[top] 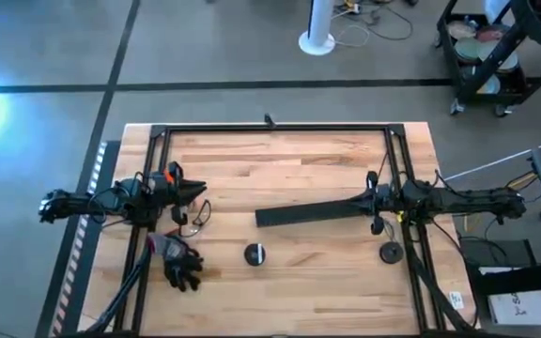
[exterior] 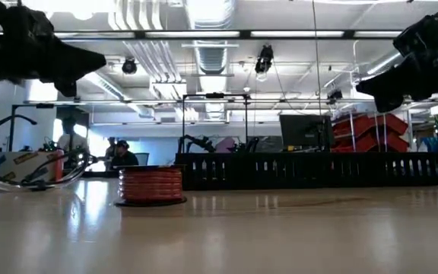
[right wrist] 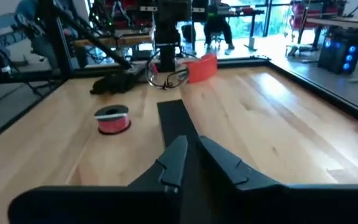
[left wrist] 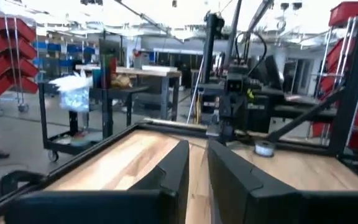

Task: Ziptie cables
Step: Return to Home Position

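A loose coil of cables lies flat on the wooden table near its left side, just in front of my left gripper. The coil also shows in the low view and, far off, in the right wrist view. My left gripper hangs shut above the table with nothing in it. My right gripper is shut too, raised over the right end of the long black duct. No ziptie shows in any view.
A red spool with a black-and-white top stands mid-table toward the near edge. A second round disc sits at the near right. A black glove-like heap lies at the near left. An orange piece lies by the coil. A black frame rims the table.
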`<action>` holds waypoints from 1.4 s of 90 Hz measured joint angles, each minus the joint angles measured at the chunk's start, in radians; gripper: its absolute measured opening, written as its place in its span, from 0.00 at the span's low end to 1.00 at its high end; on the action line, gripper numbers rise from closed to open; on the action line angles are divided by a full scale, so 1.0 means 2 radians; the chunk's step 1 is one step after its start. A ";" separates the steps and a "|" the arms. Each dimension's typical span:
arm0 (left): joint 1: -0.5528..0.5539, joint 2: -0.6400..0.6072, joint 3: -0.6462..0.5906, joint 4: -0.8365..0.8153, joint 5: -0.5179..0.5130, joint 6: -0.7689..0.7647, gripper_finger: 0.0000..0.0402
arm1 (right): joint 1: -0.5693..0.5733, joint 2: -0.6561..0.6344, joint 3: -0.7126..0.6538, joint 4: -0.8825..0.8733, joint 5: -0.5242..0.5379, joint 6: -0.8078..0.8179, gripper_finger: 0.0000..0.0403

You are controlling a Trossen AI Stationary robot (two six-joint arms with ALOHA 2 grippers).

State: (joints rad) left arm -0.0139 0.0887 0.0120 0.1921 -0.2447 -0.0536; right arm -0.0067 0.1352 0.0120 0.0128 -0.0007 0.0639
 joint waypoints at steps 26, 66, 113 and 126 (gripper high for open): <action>0.000 0.036 0.000 0.000 0.000 0.000 0.11 | 0.000 0.002 0.000 0.001 0.000 0.003 0.06; 0.000 0.084 0.000 0.000 0.000 0.000 0.12 | 0.000 0.002 0.000 0.000 0.000 0.003 0.06; 0.000 0.119 0.000 0.001 0.000 0.000 0.12 | 0.000 0.002 0.000 0.000 0.000 0.003 0.07; 0.000 0.125 0.000 0.001 0.000 0.000 0.12 | 0.000 0.002 0.000 0.000 0.000 0.002 0.08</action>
State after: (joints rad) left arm -0.0141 0.3392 0.0120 0.1932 -0.2447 -0.0536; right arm -0.0067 0.1402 0.0113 0.0135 0.0002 0.0685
